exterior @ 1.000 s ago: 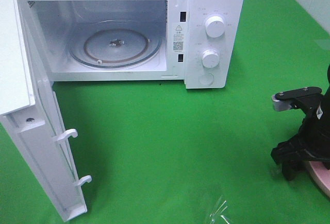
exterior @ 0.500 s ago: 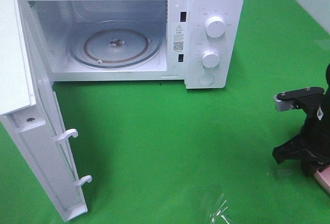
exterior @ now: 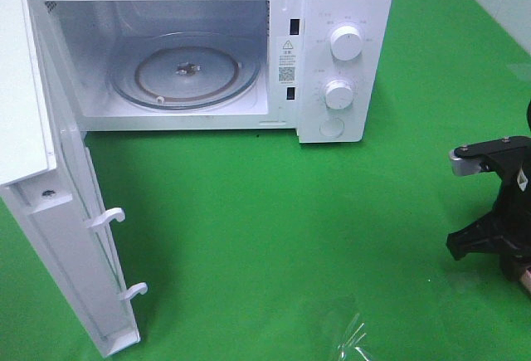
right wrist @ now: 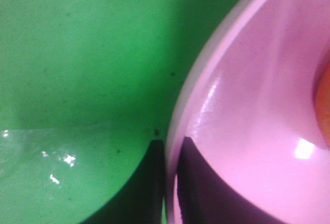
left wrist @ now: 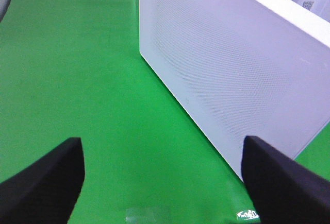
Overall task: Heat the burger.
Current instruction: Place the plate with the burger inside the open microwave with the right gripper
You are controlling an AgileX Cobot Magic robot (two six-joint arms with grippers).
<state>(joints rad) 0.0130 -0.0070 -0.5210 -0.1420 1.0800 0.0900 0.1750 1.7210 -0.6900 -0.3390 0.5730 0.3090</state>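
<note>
burger (right wrist: 325, 105) barely in shot, just a blurry orange-brown curved sliver at the very edge of the right wrist view, on the glossy pink plate (right wrist: 247, 131), well in from its rim, rest cut off, layers impossible to tell

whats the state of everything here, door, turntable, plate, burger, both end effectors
door, swung wide open
turntable, in place, nothing on it
plate, rim pinched by an end effector
burger, on the plate, only an orange edge shows
left end effector, open, holding nothing
right end effector, shut on the plate rim
</note>
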